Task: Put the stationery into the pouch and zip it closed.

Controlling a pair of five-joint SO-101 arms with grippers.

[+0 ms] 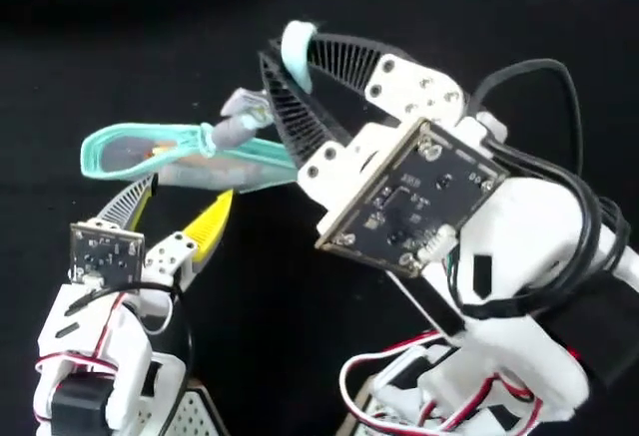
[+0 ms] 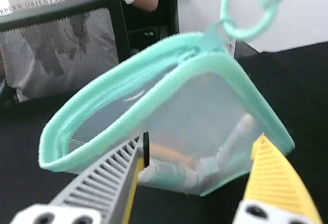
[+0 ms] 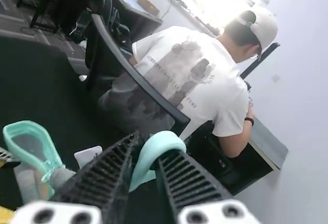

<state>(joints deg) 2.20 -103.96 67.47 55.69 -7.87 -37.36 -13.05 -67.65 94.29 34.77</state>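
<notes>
The mint mesh pouch [image 1: 180, 155] hangs tilted over the black table, its mouth partly unzipped [image 2: 102, 116]. Inside it I see stationery: a pale pen [image 2: 234, 138], an orange piece [image 2: 169, 153] and a grey tube [image 2: 169, 175]. My right gripper [image 1: 298, 52] is shut on the mint pull ring [image 3: 154, 149] of the zipper, up and to the right of the pouch. My left gripper [image 1: 180, 202] is open. Its ribbed finger [image 2: 110, 175] and yellow finger [image 2: 269, 175] stand apart at the pouch's lower edge.
A black cloth [image 1: 120, 47] covers the table. The right arm's body and cables [image 1: 519, 256] fill the lower right. A white tag [image 3: 88, 157] hangs near the zipper. A mesh-backed chair [image 2: 61, 44] stands beyond the table's far edge.
</notes>
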